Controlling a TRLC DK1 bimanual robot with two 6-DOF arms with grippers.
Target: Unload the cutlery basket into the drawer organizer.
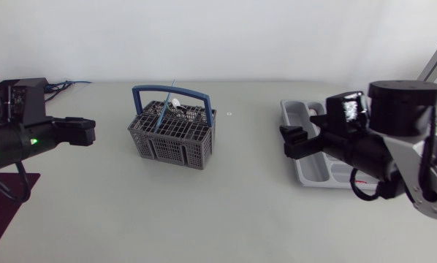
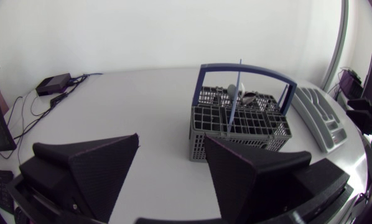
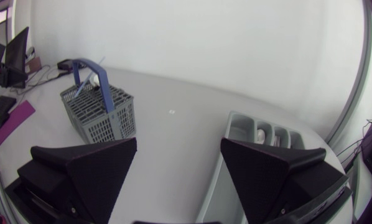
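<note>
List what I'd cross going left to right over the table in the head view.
In order: left gripper → cutlery basket → drawer organizer. The right gripper overlaps the organizer, so it's left unplaced.

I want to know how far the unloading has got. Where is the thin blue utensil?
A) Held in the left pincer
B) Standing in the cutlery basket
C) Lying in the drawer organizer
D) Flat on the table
B: the blue utensil stands upright in the cutlery basket, while the left pincer and right pincer are both open and hold nothing.
</note>
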